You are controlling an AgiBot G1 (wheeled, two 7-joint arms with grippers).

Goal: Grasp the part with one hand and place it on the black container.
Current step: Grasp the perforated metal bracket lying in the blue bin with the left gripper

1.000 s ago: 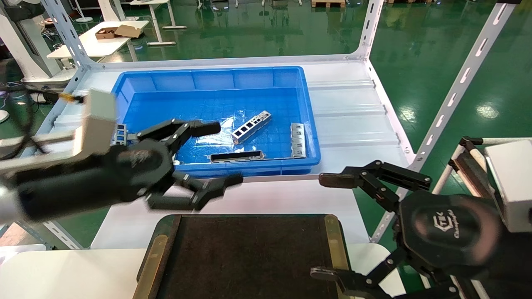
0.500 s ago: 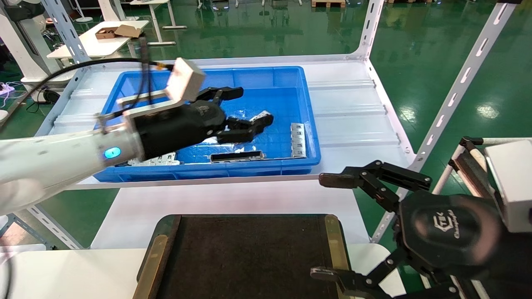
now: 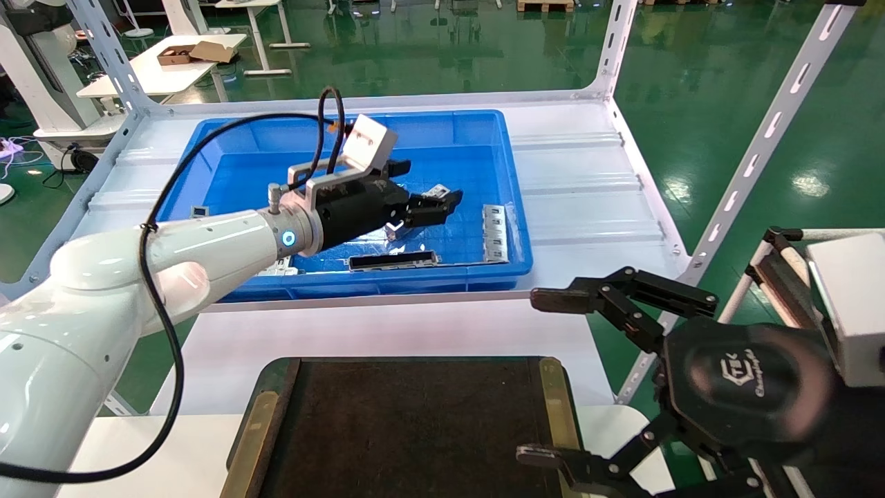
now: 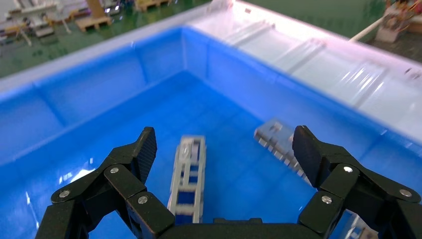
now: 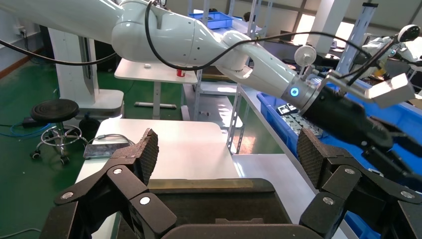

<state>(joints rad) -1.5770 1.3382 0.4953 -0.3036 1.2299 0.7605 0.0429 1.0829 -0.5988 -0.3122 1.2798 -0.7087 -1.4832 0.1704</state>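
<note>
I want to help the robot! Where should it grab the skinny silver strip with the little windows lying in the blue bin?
Probably across the middle of the part, coming from above. It lies flat and long on the blue bin floor, so its two narrow side edges suit the fingers. The open left gripper already straddles it there.

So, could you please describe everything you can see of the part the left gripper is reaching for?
The part is a narrow silver-grey metal strip with a row of rectangular cutouts. It lies flat on the floor of the blue bin, in its middle. The open left gripper hovers above it, one finger to each side, neither visibly touching. In the head view the gripper hides most of it.
</note>
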